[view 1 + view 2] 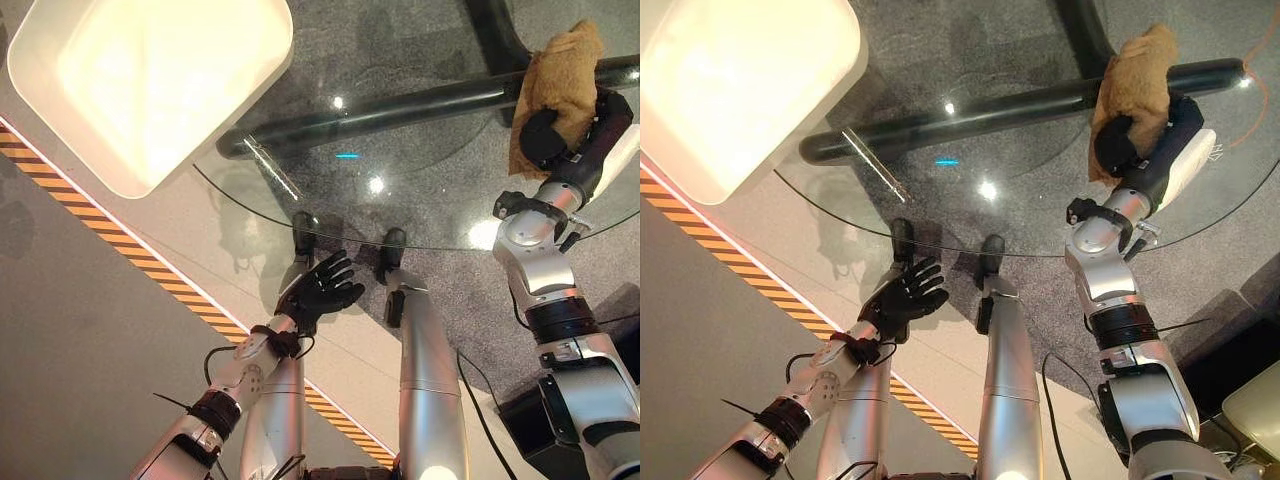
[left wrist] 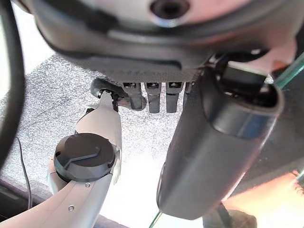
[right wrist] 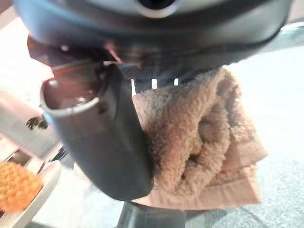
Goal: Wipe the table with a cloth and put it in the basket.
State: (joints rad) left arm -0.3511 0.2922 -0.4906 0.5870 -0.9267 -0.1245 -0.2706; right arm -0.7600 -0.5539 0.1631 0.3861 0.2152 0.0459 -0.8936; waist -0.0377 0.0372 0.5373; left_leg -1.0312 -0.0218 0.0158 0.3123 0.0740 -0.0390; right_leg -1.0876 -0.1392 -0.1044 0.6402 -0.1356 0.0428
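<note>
A tan fluffy cloth (image 1: 560, 85) lies bunched on the round glass table (image 1: 420, 215) at its right side. My right hand (image 1: 575, 135) is over the cloth's near part, thumb and fingers curled round a fold of it; the right wrist view shows the cloth (image 3: 199, 137) pinched against the thumb (image 3: 102, 133). A white basket (image 1: 150, 80) stands on the table at the far left, jutting over its edge. My left hand (image 1: 320, 288) hovers below the table's near edge with fingers spread, holding nothing.
The table's dark tubular frame (image 1: 400, 110) runs under the glass. A yellow-black striped line (image 1: 150, 265) crosses the floor diagonally beside the basket. The white piece at the table's right edge is the back cover of my right hand.
</note>
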